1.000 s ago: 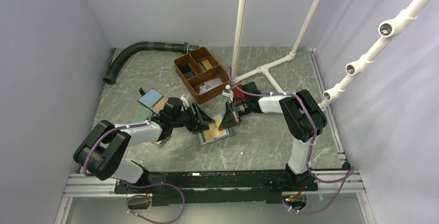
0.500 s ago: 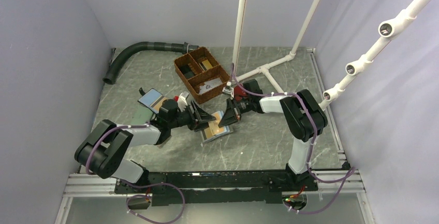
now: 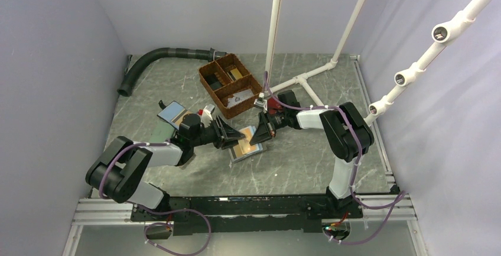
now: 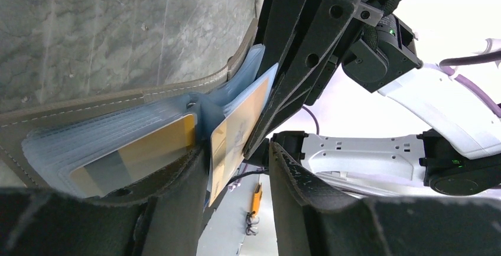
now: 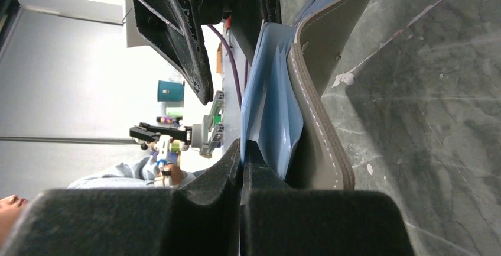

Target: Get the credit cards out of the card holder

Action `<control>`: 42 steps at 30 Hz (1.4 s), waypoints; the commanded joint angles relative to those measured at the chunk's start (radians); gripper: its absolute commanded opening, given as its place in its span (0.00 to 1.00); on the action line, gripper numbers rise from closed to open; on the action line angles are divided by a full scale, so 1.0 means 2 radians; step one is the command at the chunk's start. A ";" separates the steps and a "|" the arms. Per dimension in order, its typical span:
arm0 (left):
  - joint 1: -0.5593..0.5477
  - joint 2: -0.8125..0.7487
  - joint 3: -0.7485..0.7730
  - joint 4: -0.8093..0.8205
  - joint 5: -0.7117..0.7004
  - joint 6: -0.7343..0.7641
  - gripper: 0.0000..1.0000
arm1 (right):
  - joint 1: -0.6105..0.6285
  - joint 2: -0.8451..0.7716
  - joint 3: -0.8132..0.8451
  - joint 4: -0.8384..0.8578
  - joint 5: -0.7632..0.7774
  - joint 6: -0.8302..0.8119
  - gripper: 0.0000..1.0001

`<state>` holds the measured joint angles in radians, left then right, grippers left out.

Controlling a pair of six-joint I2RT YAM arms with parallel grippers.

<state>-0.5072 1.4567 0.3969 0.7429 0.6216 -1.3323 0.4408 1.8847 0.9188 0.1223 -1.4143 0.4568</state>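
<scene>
Right gripper [image 5: 241, 145] is clamping a blue sleeve of the card holder [image 5: 319, 120]. Left gripper [image 4: 236, 149] is standing apart, straddling an orange credit card [image 4: 245, 111].

Card holder [image 4: 118, 101]: taupe-grey outside, pale stitching, light blue see-through sleeves. Credit cards [image 4: 155, 145]: golden-orange, fading to grey. Bench [image 4: 88, 25]: dark grey marble, pale veins. Basket [image 3: 211, 97]: brown.

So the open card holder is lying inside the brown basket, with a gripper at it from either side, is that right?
Not quite. The top external view shows the open card holder held up above the table, nearer the arms than the brown basket, not inside it. The rest holds: the left gripper and the right gripper are at it from either side.
</scene>
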 commanded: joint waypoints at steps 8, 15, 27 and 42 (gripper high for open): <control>0.002 -0.029 -0.007 0.050 0.019 -0.004 0.46 | 0.000 -0.004 0.015 -0.008 -0.028 -0.028 0.00; 0.001 -0.022 -0.009 0.075 0.024 -0.008 0.47 | 0.000 -0.002 0.017 -0.012 -0.031 -0.033 0.00; 0.002 -0.038 -0.012 0.045 0.025 0.009 0.54 | 0.003 0.006 0.024 -0.031 -0.030 -0.050 0.00; 0.002 -0.040 -0.015 0.054 0.024 0.006 0.41 | 0.007 0.005 0.025 -0.032 -0.032 -0.053 0.00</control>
<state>-0.5041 1.4017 0.3626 0.7784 0.6521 -1.3209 0.4477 1.8923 0.9371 0.0498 -1.4483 0.3809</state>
